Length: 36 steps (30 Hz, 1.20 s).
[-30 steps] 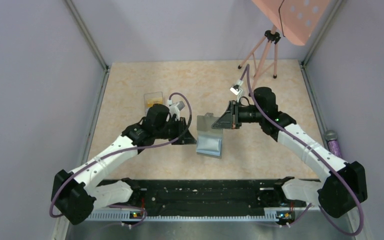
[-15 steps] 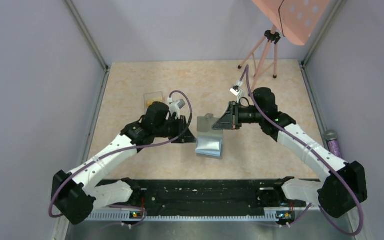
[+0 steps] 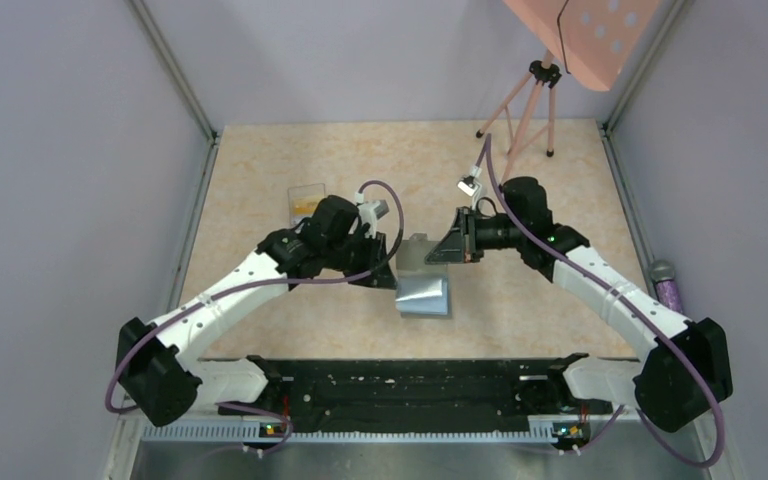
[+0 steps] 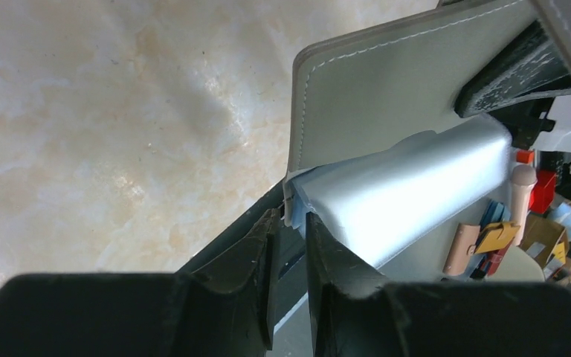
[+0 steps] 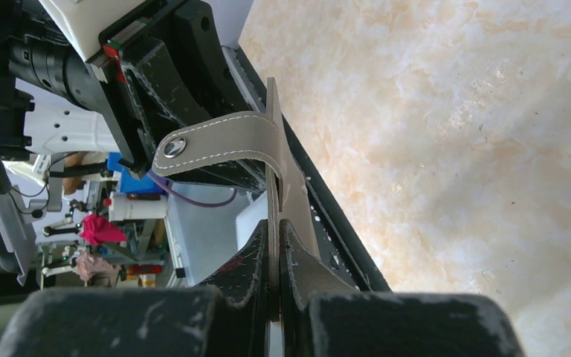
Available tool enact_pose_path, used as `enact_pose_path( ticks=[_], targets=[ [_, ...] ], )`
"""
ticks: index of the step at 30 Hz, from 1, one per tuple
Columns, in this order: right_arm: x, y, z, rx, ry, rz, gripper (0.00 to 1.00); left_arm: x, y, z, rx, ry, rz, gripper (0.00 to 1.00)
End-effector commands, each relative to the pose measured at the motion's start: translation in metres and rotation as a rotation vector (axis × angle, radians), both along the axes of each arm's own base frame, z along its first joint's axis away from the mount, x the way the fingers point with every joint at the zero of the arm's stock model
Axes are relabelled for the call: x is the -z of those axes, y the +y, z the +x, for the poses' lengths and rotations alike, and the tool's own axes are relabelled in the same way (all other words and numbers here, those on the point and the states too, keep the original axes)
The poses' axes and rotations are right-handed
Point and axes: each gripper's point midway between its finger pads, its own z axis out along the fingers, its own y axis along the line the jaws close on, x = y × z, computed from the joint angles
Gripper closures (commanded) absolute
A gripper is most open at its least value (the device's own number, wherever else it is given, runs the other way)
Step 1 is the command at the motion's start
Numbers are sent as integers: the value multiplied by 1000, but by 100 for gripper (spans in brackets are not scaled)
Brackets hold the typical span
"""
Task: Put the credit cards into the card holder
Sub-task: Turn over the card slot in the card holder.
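The card holder point(image 3: 422, 296) hangs open mid-table, its light blue inside facing up and its grey flap point(image 3: 415, 247) raised. My right gripper point(image 3: 440, 250) is shut on that grey flap point(image 5: 223, 141), with the snap tab curling beyond the right gripper point(image 5: 276, 227). My left gripper point(image 3: 392, 272) is at the holder's left edge. Seen from the left wrist, the left gripper point(image 4: 291, 217) has its jaws a narrow gap apart, and the corner of the card holder point(image 4: 372, 111) sits right at their tips. Orange credit cards point(image 3: 307, 205) lie in a clear box behind the left arm.
The clear plastic box point(image 3: 308, 192) stands at the back left. A pink tripod point(image 3: 520, 118) and a pink perforated panel point(image 3: 585, 30) are at the back right. A black rail point(image 3: 400, 385) runs along the near edge. Walls close in both sides.
My left arm has turned its gripper a little at the card holder's left edge. The right gripper has kept its hold on the flap.
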Motion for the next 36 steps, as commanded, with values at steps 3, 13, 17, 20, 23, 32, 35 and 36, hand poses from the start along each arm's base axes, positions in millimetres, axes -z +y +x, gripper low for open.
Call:
enact_pose_path(
  ticks=[3,13,17,20,23,32,35,36],
  targets=[
    [-2,2,-1,-25,-28,4,100,-15,-15,0,68,-45,1,75],
    [1,2,-1,-27,-26,-2,100,-27,-22,-2,82,-62,-61,73],
    [-3,3,-1,-25,-25,12,100,-25,-19,3,27,-74,-57,69],
    [-7,3,-1,-22,-29,24,100,-6,-3,8,-51,-45,44,69],
    [-7,4,-1,-26,-28,24,100,9,4,7,-80,-3,104,69],
    [-6,3,-2,-23,-24,23,100,29,0,8,-92,59,150,69],
    [-5,3,-2,-21,-24,21,100,28,-8,6,-62,66,128,69],
    [-4,3,-1,-19,-21,20,100,27,-11,6,-54,66,118,69]
  ],
)
